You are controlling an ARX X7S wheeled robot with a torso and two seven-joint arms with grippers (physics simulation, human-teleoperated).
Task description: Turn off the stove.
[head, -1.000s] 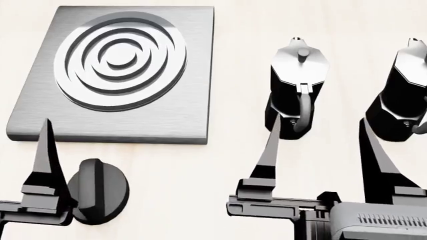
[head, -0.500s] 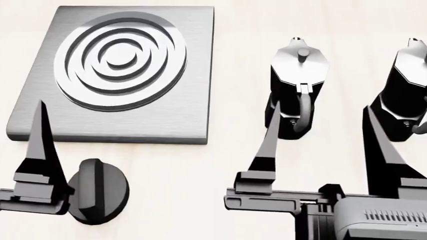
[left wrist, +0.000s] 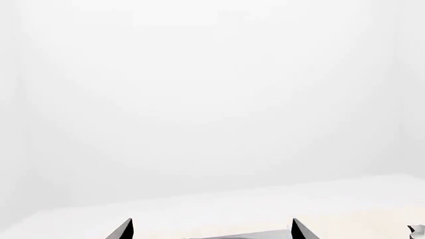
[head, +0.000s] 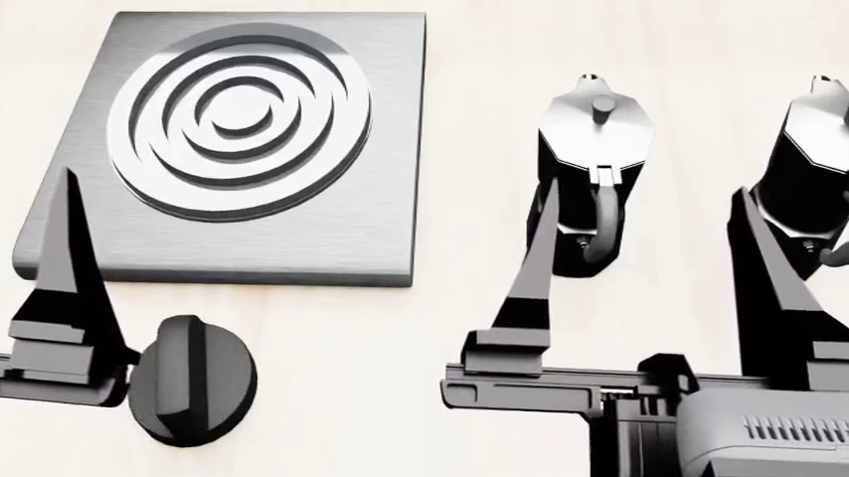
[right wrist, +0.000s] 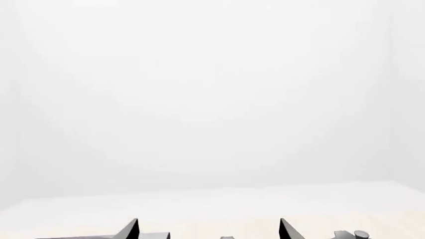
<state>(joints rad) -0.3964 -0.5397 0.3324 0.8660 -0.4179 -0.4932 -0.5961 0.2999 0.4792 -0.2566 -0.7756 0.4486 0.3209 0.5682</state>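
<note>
The stove (head: 345, 224) is a square brushed grey plate with a ringed burner, at the far left of the head view. A thin strip of it shows in the left wrist view (left wrist: 252, 234). A black round knob (head: 193, 378) with a raised bar lies just in front of it. My left gripper (left wrist: 211, 228) is open and empty. Only one of its fingers (head: 60, 278) shows in the head view. That finger is just left of the knob, its tip over the stove's front left corner. My right gripper (head: 643, 194) is open and empty, its fingers either side of the gap between two moka pots.
Two black-and-silver moka pots stand right of the stove, one in the middle (head: 594, 149) and one at the right edge (head: 809, 169). The right gripper's fingers overlap both pots in the head view. Pale tabletop (head: 385, 368) lies between the knob and my right arm.
Both grippers have moved forward, away from me. The left finger slid further up over the stove's front left corner and slightly left. The knob has not turned.
</note>
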